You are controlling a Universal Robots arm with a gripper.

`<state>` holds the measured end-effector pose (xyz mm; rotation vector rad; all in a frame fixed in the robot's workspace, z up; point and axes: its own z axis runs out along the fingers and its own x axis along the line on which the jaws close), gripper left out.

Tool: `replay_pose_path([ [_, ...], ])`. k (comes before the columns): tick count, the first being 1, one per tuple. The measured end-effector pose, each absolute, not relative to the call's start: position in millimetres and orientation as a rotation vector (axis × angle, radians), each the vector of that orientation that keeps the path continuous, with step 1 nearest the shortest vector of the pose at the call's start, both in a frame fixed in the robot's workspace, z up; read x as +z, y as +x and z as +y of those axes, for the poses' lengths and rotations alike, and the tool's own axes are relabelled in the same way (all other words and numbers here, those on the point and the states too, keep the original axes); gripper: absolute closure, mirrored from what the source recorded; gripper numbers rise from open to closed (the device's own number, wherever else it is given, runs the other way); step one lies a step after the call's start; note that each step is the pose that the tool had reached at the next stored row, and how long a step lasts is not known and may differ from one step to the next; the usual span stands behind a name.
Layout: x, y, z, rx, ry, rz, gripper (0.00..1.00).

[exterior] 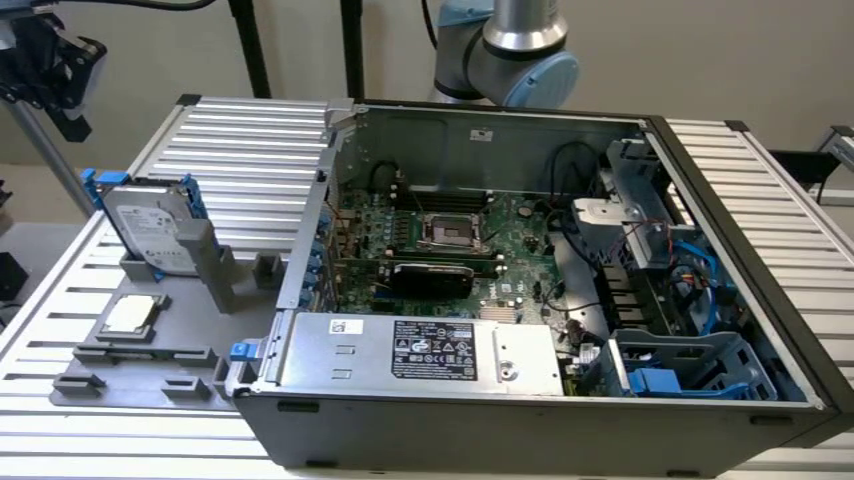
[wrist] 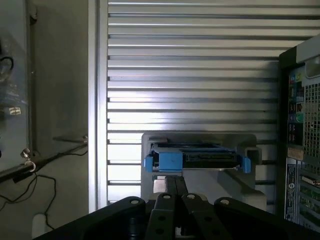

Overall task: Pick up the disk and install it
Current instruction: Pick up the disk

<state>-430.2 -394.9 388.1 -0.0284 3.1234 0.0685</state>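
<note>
tool closed above upright disk

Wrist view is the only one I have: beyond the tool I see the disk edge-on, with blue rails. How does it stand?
Observer: The disk stands upright in a grey holder, white label showing.
Operator: Is the computer case beside it open?
Observer: Yes, the computer case has its side off; the motherboard is exposed.
Operator: Any bay for drives?
Observer: A blue drive cage sits in the case's corner at the exterior view's lower right.
</note>
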Motion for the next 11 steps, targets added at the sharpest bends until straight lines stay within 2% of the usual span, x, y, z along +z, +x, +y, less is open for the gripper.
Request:
replay_pose_path([
  [11, 387.2, -430.2, -394.9, 0.071, -0.341, 3.109, 0.89],
])
